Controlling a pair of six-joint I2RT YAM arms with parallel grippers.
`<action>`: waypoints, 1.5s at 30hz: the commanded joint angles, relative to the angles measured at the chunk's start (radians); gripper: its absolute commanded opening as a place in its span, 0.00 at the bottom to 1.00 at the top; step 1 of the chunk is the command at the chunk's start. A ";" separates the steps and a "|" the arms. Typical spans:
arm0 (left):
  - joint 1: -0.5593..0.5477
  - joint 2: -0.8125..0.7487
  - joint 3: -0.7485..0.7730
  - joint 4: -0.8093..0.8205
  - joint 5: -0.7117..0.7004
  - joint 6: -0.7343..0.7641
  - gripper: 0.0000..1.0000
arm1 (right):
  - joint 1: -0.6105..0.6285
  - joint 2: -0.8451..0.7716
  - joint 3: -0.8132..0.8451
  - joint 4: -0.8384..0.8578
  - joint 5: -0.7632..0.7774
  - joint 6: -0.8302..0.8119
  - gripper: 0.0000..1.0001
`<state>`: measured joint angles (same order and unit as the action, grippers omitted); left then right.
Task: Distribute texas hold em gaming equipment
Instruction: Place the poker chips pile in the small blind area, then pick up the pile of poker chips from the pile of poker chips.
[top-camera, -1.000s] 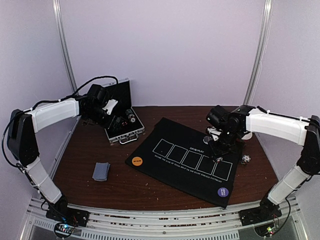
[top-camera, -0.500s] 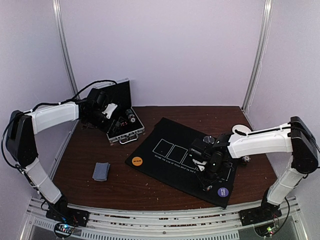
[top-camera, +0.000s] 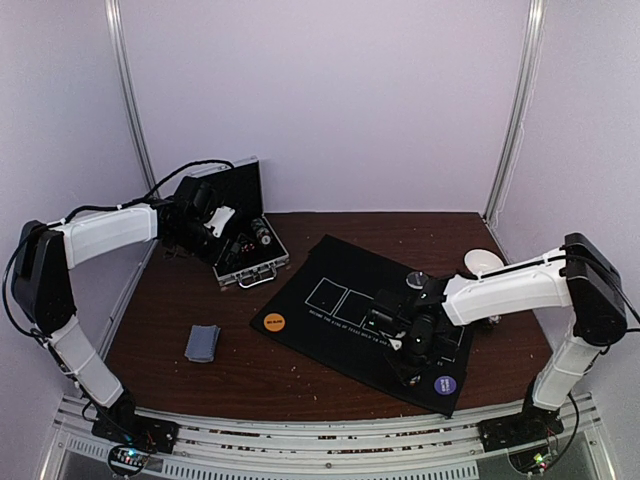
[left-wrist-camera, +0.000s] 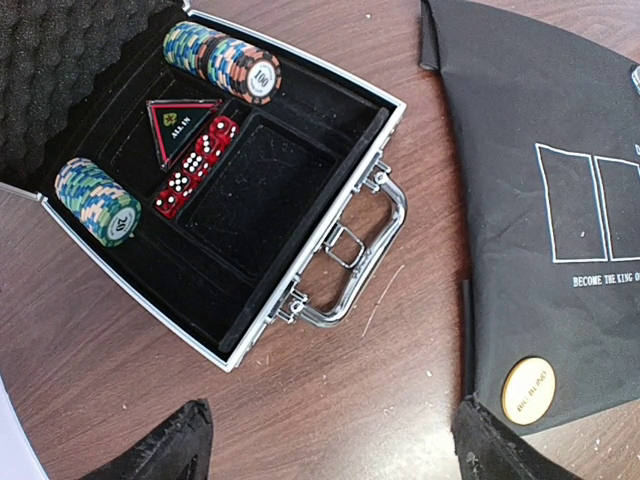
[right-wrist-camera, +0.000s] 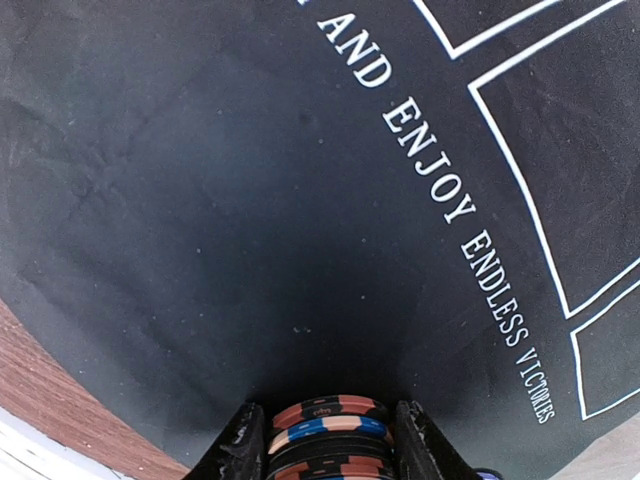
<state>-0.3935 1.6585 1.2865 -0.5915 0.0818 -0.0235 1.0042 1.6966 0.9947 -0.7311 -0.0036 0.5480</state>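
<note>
My right gripper (top-camera: 408, 352) hangs low over the front part of the black mat (top-camera: 340, 272). It is shut on a stack of striped poker chips (right-wrist-camera: 325, 438), which sits between both fingers (right-wrist-camera: 238, 446) in the right wrist view. A purple button (top-camera: 445, 384) lies on the mat's front corner just beside it. An orange button (top-camera: 274, 322) lies on the mat's left corner and also shows in the left wrist view (left-wrist-camera: 528, 390). Blue-grey cards (top-camera: 203, 342) lie on the table at the front left. My left gripper (top-camera: 215, 225) is open and empty above the open case (left-wrist-camera: 300, 215), which holds more chip stacks (left-wrist-camera: 222, 62).
The case (top-camera: 245, 245) stands at the back left with its lid up; it also holds red dice (left-wrist-camera: 195, 165) and a second chip stack (left-wrist-camera: 95, 198). A white bowl (top-camera: 483, 260) shows behind the right arm. The mat (right-wrist-camera: 250, 180) fills the right wrist view.
My right arm swung from the mat's back right edge to its front part, near the purple button, carrying the chips. My left gripper shifted slightly over the case.
</note>
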 joint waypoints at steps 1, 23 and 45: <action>0.004 -0.032 -0.009 0.041 -0.008 0.011 0.87 | 0.011 0.030 0.013 -0.033 0.064 -0.008 0.47; 0.005 -0.036 -0.010 0.036 0.008 0.014 0.87 | -0.675 -0.257 0.098 -0.277 0.197 -0.157 0.81; 0.006 -0.033 -0.004 0.022 0.016 0.023 0.87 | -0.999 -0.001 0.067 -0.180 0.015 -0.282 0.78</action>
<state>-0.3935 1.6581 1.2835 -0.5926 0.0872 -0.0158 0.0132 1.6531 1.1011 -0.9241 0.0460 0.2836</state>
